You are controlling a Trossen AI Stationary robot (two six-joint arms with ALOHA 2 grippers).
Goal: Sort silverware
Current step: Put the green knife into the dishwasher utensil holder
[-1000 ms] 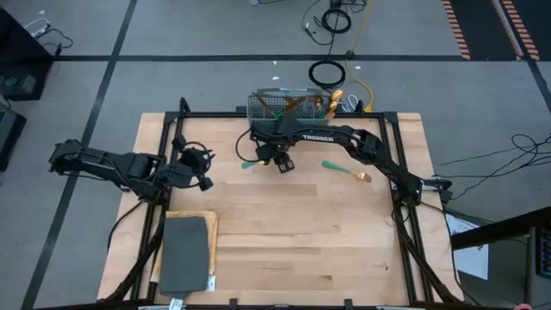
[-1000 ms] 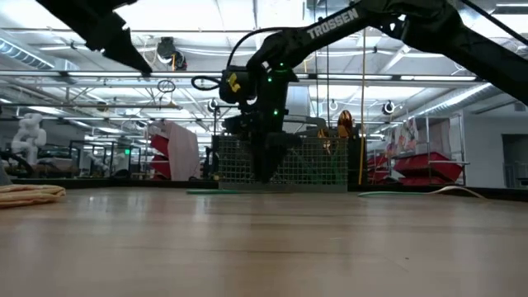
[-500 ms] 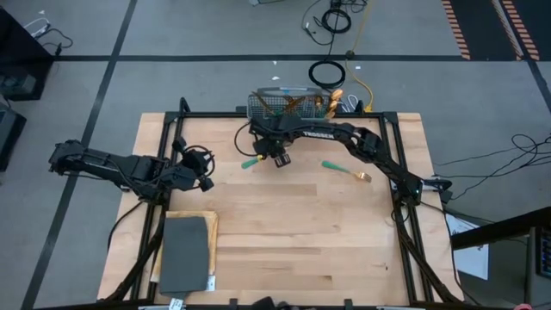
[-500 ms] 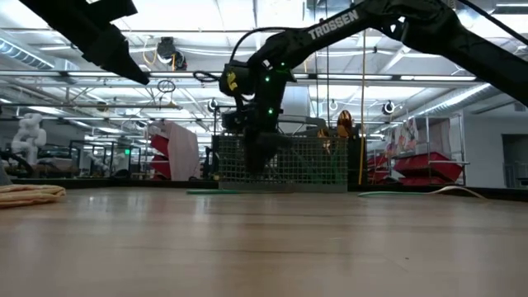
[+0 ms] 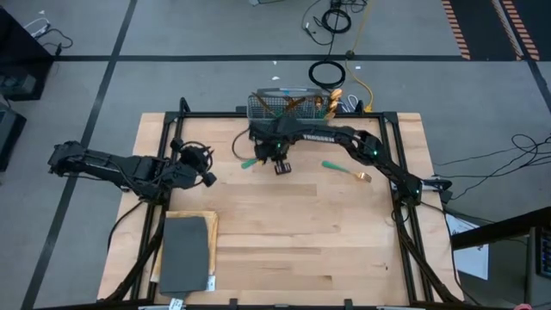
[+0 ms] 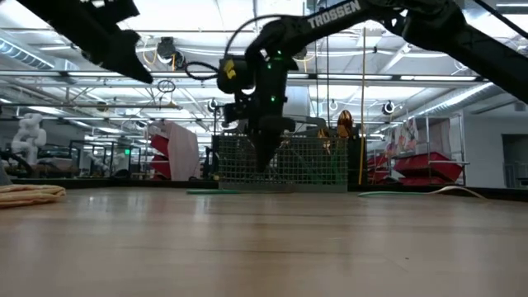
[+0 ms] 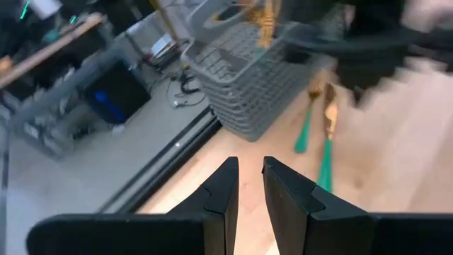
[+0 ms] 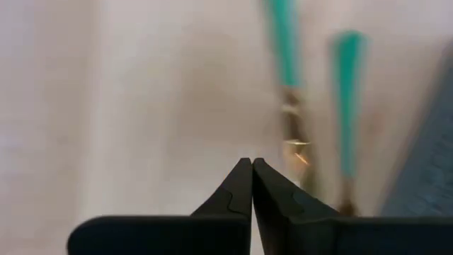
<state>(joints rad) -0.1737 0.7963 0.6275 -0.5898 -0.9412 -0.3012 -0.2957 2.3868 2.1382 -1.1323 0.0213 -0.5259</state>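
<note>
Right gripper shut, empty, just in front of the caddy. Several pieces stand inside; two teal utensils beside it and one fork farther off remain unsorted.

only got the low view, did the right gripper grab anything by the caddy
Observer: No. In its wrist view the right gripper is shut with nothing between the fingertips.
Operator: where are the nearest pieces
Observer: Two teal-handled pieces lie side by side on the table just beyond its fingertips, next to the mesh caddy.
Operator: and the left arm
Observer: The left gripper is open and empty, over the left side, facing the caddy.
</note>
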